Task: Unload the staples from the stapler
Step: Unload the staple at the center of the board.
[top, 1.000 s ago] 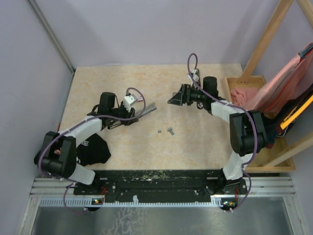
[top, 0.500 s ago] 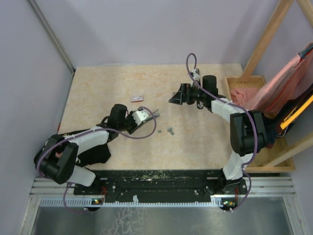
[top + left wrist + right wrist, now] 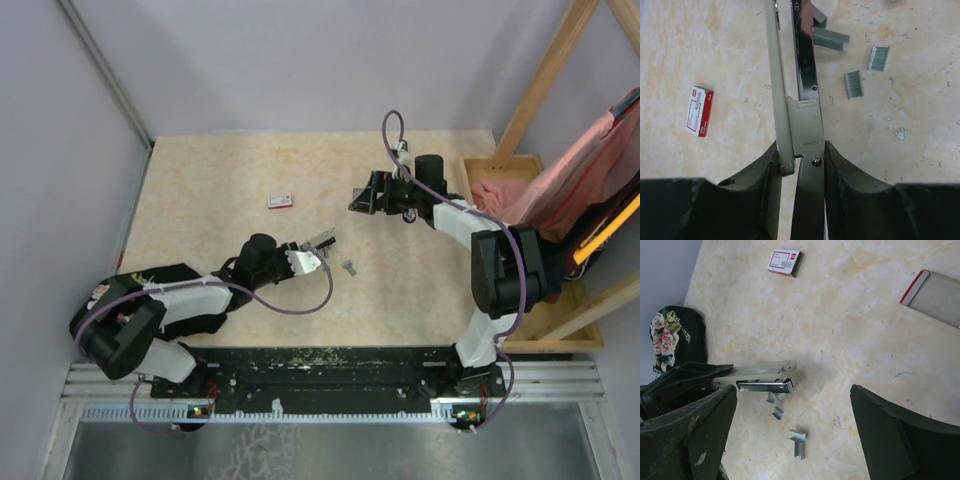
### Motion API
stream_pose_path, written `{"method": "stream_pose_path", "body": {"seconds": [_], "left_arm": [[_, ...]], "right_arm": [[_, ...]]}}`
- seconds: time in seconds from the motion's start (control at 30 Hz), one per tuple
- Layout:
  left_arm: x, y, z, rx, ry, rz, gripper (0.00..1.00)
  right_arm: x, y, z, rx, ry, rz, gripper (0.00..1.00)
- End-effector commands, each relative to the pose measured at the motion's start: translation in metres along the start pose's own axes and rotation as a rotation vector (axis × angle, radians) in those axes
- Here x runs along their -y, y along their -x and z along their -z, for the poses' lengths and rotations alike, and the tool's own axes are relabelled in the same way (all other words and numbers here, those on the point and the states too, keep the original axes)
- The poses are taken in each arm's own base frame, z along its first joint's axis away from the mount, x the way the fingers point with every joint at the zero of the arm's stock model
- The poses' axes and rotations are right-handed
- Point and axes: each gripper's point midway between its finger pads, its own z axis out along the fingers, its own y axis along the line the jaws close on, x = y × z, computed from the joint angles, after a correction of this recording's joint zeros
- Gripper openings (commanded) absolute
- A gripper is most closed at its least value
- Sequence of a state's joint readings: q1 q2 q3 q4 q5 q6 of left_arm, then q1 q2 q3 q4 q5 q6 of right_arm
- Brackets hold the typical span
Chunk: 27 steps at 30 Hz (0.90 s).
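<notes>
So, left claw [image 3: 801,161] clamped tight on stapler [image 3: 805,75] hinge end, long axis running straight out from claw. Loose staples [image 3: 853,84] on bench [image 3: 730,45], just beside stapler nose. Right claw [image 3: 362,198] spread wide, farther off, so left arm nearer.

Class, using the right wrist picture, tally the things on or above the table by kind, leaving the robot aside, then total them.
stapler: 1
staple pieces: 4
red-and-white box: 1
grey card: 1
floral pouch: 1
total: 8
</notes>
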<state>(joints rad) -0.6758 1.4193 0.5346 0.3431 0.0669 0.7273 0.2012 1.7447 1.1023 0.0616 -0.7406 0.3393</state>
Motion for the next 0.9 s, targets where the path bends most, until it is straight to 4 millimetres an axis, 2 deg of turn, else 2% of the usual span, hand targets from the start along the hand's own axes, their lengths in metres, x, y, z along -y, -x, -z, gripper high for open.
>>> {"method": "stream_pose_path", "body": {"seconds": [0.0,0.13,0.23,0.47,0.57,0.87], "left_arm": [[-0.021,0.024,-0.001,0.066,0.185,-0.154,0.0],[-0.013,0.023,-0.002,0.053,0.244,-0.233,0.0],[-0.018,0.022,-0.003,0.034,0.278,-0.184,0.0],[-0.028,0.04,0.001,0.07,0.272,-0.1,0.0],[-0.031,0.041,0.003,0.071,0.257,-0.074,0.0],[-0.056,0.039,0.017,0.132,0.141,0.165,0.0]], "right_arm": [[-0.009,0.034,0.007,0.074,0.005,0.077,0.95],[-0.007,0.033,0.007,0.072,0.004,0.07,0.95],[-0.007,0.034,0.008,0.071,0.008,0.069,0.95],[-0.008,0.033,0.007,0.067,0.017,0.064,0.95],[-0.008,0.032,0.007,0.065,0.018,0.063,0.95],[-0.012,0.032,0.008,0.061,0.038,0.098,0.95]]}}
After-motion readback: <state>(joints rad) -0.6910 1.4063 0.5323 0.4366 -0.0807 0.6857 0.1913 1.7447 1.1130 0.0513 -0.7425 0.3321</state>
